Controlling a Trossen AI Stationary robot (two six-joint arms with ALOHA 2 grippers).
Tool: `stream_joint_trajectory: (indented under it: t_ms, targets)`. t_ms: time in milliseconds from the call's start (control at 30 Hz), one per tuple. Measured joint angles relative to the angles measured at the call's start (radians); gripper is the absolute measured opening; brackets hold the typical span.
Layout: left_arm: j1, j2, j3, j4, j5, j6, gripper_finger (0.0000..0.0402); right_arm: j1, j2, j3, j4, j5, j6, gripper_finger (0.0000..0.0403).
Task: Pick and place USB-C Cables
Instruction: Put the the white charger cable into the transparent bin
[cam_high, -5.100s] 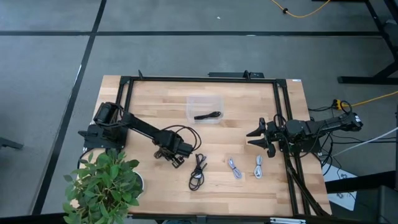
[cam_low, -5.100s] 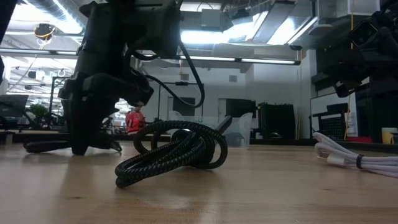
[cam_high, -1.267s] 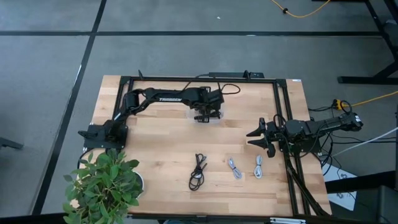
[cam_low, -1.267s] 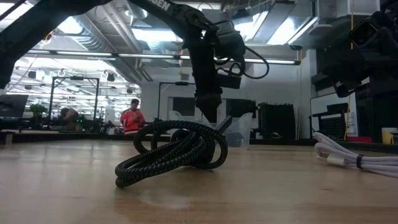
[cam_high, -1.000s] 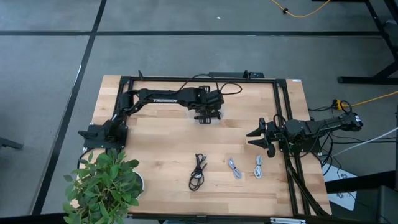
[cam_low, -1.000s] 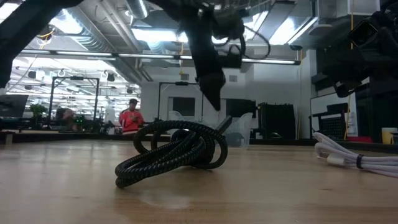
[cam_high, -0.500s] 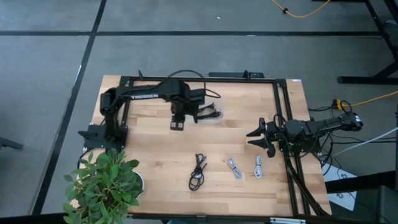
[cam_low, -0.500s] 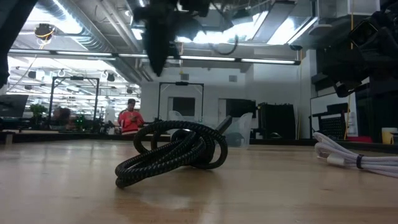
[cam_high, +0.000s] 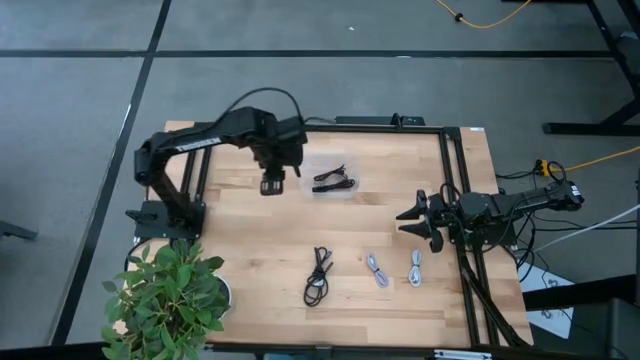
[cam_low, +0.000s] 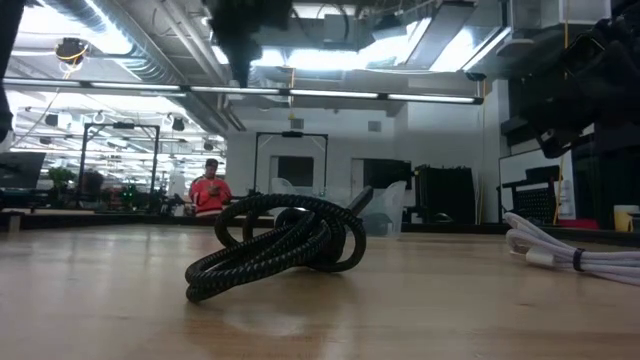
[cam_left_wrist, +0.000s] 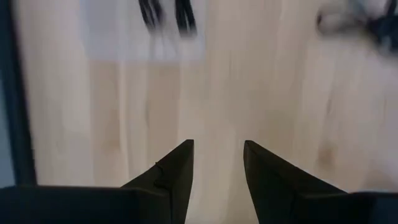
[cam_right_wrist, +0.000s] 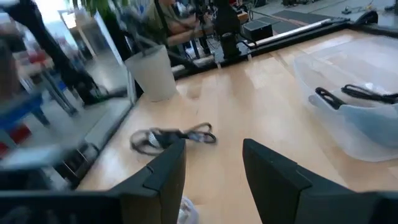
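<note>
Though low view hides bin (cam_high: 331, 177), high shows cables (cam_high: 333, 181) inside.

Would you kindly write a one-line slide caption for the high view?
Left claw open above the table beside the clear bin holding two black cables; three cables remain.

The pale wooden table top (cam_high: 250, 240) shows a smooth, matt plank grain. At upper centre a clear glossy plastic tub (cam_right_wrist: 348, 127) sits. The nearest black cable (cam_low: 285, 245) has a braided, woven-looking sheath; the white cable (cam_low: 575, 255) looks smooth and rubbery.
</note>
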Motion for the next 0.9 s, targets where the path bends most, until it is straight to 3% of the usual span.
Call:
stream_joint_trajectory:
  t_ms: [200, 333, 433, 533, 700, 800, 900]
  targets:
    - [0.000, -0.069, -0.109, 0.293, 0.026, 0.080, 0.0133, 0.003, 0.000, 0.038, 0.197, -0.103, 0.361, 0.0164]
    - [0.009, -0.072, -0.215, 0.303, 0.059, 0.118, 0.0133, 0.034, 0.017, 0.138, 0.293, -0.149, 0.260, 0.0164]
    - [0.040, -0.083, -0.319, 0.320, 0.057, 0.133, 0.0133, 0.067, 0.086, 0.258, 0.231, -0.116, 0.178, 0.0164]
    - [0.089, -0.081, -0.412, 0.312, 0.055, 0.109, 0.0133, 0.095, 0.224, 0.420, -0.046, -0.033, 0.254, 0.0164]
    - [0.170, -0.086, -0.484, 0.321, 0.051, 0.080, 0.0133, 0.127, 0.521, 0.730, -0.696, 0.109, 0.654, 0.0164]
    - [0.194, -0.086, -0.488, 0.324, 0.052, 0.072, 0.0133, 0.127, 0.702, 0.859, -1.015, 0.081, 0.928, 0.0164]
    - [0.202, -0.086, -0.489, 0.323, 0.053, 0.072, 0.0133, 0.128, 0.848, 0.918, -1.165, -0.022, 1.103, 0.0164]
